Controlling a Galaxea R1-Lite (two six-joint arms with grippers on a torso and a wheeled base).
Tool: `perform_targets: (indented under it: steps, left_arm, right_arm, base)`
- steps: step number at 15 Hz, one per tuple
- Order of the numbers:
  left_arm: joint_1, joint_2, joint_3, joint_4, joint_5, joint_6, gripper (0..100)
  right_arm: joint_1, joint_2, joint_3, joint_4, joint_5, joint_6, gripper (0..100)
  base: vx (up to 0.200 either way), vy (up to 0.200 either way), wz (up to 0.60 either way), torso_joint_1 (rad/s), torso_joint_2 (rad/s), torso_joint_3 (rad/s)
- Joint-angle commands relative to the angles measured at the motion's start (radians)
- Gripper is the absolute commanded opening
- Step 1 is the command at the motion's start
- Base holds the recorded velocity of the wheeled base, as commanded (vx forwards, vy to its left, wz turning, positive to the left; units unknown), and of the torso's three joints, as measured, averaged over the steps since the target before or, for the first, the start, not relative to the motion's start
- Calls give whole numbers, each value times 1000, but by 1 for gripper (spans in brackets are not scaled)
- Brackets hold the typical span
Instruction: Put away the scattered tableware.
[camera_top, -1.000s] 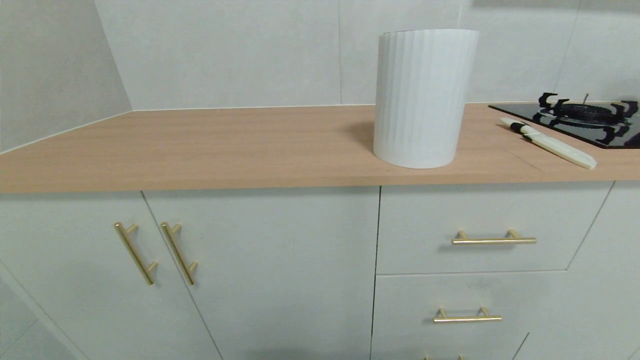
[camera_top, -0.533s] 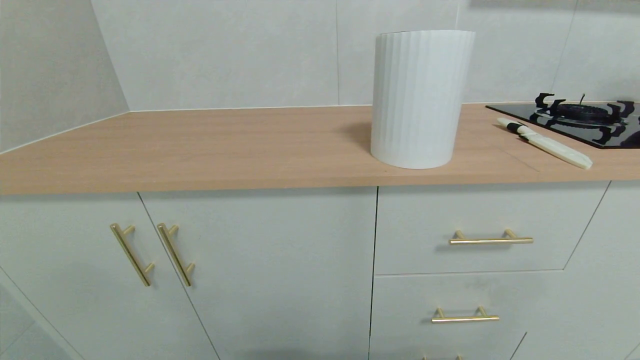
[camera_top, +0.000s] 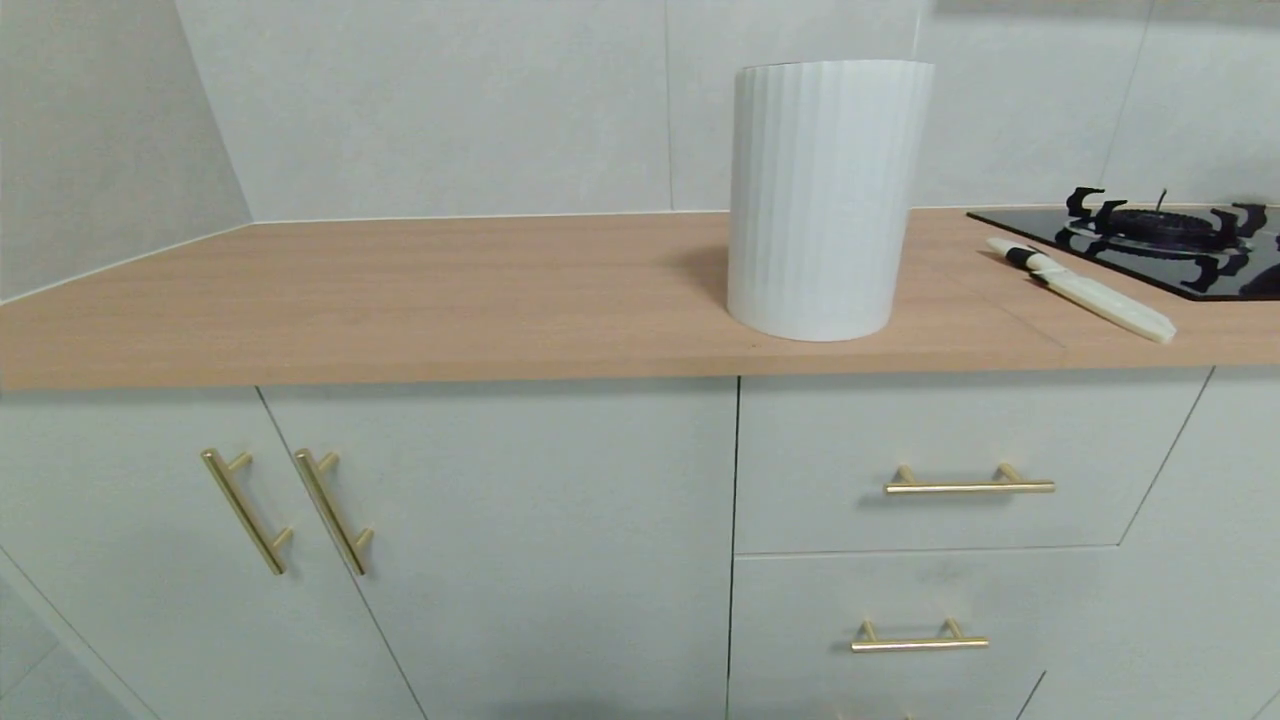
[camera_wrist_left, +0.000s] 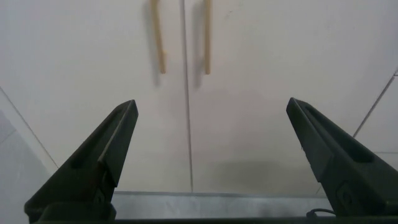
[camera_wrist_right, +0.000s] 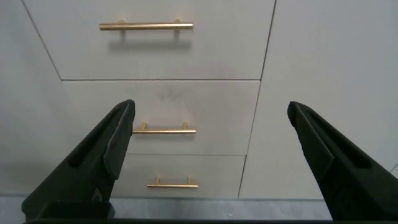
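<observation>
Nearest you, the left gripper had its jaws spread wide and held nothing. It faced the pale double cupboard doors with their upright gold bar handles, below and left of the tall white ribbed cylindrical container. Your right gripper was spread the same way and also empty. It faced the stack of pale drawers with level gold handles, below the container and slightly to its right.

Up on the wooden countertop, the cream-coloured knife with a black band lay flat to the right of the container. It sat well apart from the container and just in front of the black glass hob. Its long axis ran from the banded end, the farther one, toward the front edge and away from the container.

So the knife sat above both claws and on the right arm's side, and I judged that arm the nearer one.

Against the earlier frames, the whole head picture had slid a little leftward. That was your camera moving; nothing on the counter had moved.
</observation>
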Motion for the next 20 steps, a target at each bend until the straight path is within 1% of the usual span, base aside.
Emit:
perform_targets:
  steps: [1,4,11,16,20]
  left_arm:
    - [-1,0,0,0,0,0,100]
    - [-1,0,0,0,0,-1,100]
    - [-1,0,0,0,0,-1,100]
    - [1,0,0,0,0,-3,100]
    - [-1,0,0,0,0,-3,100]
  right_arm:
    - [0,1,0,0,0,0,100]
    - [0,1,0,0,0,0,100]
    - [0,1,0,-2,-1,-7,100]
    - [0,1,0,-2,-1,-7,100]
    - [0,1,0,-2,-1,-7,100]
  base:
    - [0,-200,0,-2,7,-2]
    - [0,-200,0,4,2,-1]
    - [0,0,0,0,0,0]
    - [200,0,0,0,6,6]
    - [0,0,0,0,0,0]
